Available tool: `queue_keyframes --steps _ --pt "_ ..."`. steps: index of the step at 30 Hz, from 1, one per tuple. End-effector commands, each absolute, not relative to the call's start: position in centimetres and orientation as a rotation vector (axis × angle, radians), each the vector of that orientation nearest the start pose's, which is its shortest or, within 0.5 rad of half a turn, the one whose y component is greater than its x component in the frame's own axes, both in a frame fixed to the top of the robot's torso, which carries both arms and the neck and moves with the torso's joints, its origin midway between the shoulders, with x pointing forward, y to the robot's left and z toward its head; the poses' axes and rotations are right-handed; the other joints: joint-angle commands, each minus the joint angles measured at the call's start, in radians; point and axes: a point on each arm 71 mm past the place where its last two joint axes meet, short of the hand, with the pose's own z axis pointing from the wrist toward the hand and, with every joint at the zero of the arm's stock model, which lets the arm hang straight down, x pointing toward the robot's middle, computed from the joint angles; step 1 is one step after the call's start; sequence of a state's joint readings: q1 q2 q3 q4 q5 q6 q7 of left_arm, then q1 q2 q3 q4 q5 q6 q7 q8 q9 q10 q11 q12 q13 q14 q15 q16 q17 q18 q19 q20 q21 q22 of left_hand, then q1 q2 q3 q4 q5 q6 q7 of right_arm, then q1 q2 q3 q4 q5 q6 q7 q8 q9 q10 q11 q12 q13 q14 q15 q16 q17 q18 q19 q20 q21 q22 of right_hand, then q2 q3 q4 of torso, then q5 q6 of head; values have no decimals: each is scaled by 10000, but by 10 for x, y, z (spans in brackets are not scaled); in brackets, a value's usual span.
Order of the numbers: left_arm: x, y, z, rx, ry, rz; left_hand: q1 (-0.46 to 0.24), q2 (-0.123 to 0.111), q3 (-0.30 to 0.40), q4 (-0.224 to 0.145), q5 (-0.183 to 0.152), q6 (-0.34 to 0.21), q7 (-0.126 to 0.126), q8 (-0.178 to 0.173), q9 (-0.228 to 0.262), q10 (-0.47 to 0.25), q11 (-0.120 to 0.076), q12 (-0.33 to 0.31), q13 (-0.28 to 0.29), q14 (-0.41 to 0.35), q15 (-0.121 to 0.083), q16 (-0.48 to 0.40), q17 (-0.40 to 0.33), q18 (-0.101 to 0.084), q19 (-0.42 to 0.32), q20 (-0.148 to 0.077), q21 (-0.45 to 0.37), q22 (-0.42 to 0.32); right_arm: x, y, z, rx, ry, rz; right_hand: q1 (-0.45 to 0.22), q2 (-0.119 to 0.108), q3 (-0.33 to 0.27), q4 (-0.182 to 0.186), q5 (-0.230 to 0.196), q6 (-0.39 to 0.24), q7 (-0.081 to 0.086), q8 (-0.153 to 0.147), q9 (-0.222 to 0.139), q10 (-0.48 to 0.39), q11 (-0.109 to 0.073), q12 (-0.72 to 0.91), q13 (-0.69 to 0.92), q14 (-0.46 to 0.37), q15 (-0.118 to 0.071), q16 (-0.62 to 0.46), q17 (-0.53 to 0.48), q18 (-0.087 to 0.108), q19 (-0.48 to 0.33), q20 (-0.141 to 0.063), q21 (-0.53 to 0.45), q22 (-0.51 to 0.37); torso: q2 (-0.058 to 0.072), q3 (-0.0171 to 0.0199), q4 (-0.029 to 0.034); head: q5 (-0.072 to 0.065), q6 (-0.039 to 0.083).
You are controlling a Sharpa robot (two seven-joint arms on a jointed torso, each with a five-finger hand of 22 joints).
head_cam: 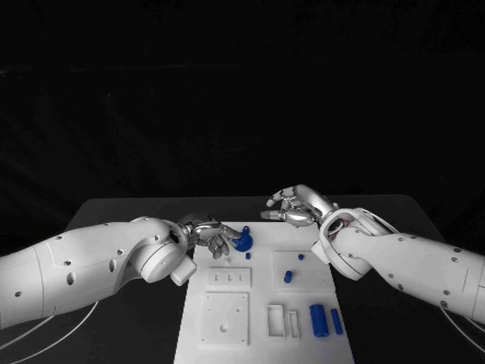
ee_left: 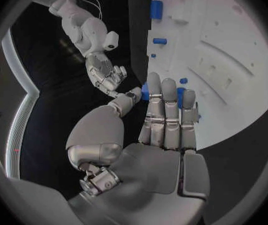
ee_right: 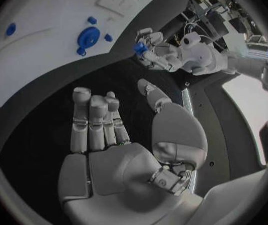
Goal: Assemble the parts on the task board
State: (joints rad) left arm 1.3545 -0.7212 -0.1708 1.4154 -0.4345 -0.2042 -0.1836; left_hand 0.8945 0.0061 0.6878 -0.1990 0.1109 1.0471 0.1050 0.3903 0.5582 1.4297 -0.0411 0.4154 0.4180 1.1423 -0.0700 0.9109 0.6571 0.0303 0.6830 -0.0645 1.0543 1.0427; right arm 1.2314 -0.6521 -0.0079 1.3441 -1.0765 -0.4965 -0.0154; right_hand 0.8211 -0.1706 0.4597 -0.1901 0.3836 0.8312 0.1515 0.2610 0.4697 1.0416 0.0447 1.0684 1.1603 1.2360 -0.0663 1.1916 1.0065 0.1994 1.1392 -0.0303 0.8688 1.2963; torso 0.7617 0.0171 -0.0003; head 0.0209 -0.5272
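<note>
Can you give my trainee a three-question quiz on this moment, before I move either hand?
1. True or false: the left hand holds a blue part over the far end of the task board.
2. Which best describes the right hand? A) gripping a blue part B) holding nothing, fingers apart C) pressing on the board
3. Fill in: the two blue cylinders lie side by side near the board's ____ corner, on the robot's right.

Key: 1 true; 2 B; 3 near
</note>
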Motion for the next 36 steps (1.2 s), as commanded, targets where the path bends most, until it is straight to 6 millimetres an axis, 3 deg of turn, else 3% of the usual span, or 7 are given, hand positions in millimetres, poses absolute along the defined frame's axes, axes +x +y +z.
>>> queue_keyframes --steps 1,14,17,28,31,33,36 --pt "511 177 -185 -6220 20446 -9519 68 72 -23 -25 35 571 -489 0 115 69 -49 79 56 39 -47 87 17 -90 93 -1037 93 21 533 -180 -155 3586 14150 9256 -86 54 -38 59 161 -29 36 -28 -14 -56 -36 12 -28 -47 -29 -45 -15 624 -42 18 -49 10 3 9 14 10 -24" --pt "503 183 -186 -3554 19059 -7667 188 -145 -10 -79 105 677 -620 -205 439 284 -245 1045 855 395 -419 940 228 45 648 -1356 586 190 544 -223 -160 4710 14035 8765 30 232 -99 39 502 -8 28 -20 -22 -59 -44 70 -117 -39 -38 -45 -41 624 -42 39 -57 40 -33 41 1 66 -138" --pt "498 185 -187 -3187 18614 -7217 287 -227 -2 -45 245 740 -716 -348 431 454 -343 1763 1447 716 -704 1522 420 192 1154 -1578 1008 337 544 -226 -160 4745 14042 8756 42 251 -111 37 539 -6 28 -20 -24 -62 -44 77 -131 -42 -37 -48 -46 624 -45 43 -60 45 -40 43 11 64 -186" --pt "482 184 -204 -2913 18647 -6355 367 -382 59 70 326 998 -879 -579 496 371 -549 3793 3019 1378 -1284 3029 781 528 2284 -2026 1840 630 543 -232 -160 4884 14059 8732 122 324 -157 13 785 3 28 -20 -36 -81 -44 123 -205 -46 -38 -52 -70 624 -52 57 -77 66 -25 43 6 62 -385" --pt "480 183 -210 -2915 18821 -6282 391 -359 97 81 312 999 -908 -661 519 222 -592 4608 3609 1488 -1350 3563 1016 674 2687 -2142 2094 686 543 -232 -160 4889 14079 8733 171 347 -148 -9 803 11 26 -17 -37 -82 -46 134 -218 -45 -39 -52 -74 624 -50 57 -78 71 1 28 -41 80 -405" --pt "480 183 -215 -2898 19005 -6232 395 -356 117 90 313 999 -912 -688 535 138 -596 4805 3749 1488 -1357 3676 1053 718 2778 -2153 2166 706 543 -233 -161 4928 14150 8710 193 346 -155 -19 892 12 27 -18 -41 -86 -45 147 -236 -46 -38 -53 -80 624 -48 62 -80 78 -1 22 -30 68 -431" --pt "480 183 -219 -2936 19179 -6116 384 -355 123 94 358 1047 -925 -692 568 69 -604 5003 3873 1510 -1371 3807 1090 772 2868 -2155 2252 733 543 -232 -161 5021 14201 8729 252 348 -145 -40 1356 23 28 -16 -48 -100 -44 173 -278 -49 -33 -53 -92 624 -51 75 -92 89 -6 19 -24 49 -469"
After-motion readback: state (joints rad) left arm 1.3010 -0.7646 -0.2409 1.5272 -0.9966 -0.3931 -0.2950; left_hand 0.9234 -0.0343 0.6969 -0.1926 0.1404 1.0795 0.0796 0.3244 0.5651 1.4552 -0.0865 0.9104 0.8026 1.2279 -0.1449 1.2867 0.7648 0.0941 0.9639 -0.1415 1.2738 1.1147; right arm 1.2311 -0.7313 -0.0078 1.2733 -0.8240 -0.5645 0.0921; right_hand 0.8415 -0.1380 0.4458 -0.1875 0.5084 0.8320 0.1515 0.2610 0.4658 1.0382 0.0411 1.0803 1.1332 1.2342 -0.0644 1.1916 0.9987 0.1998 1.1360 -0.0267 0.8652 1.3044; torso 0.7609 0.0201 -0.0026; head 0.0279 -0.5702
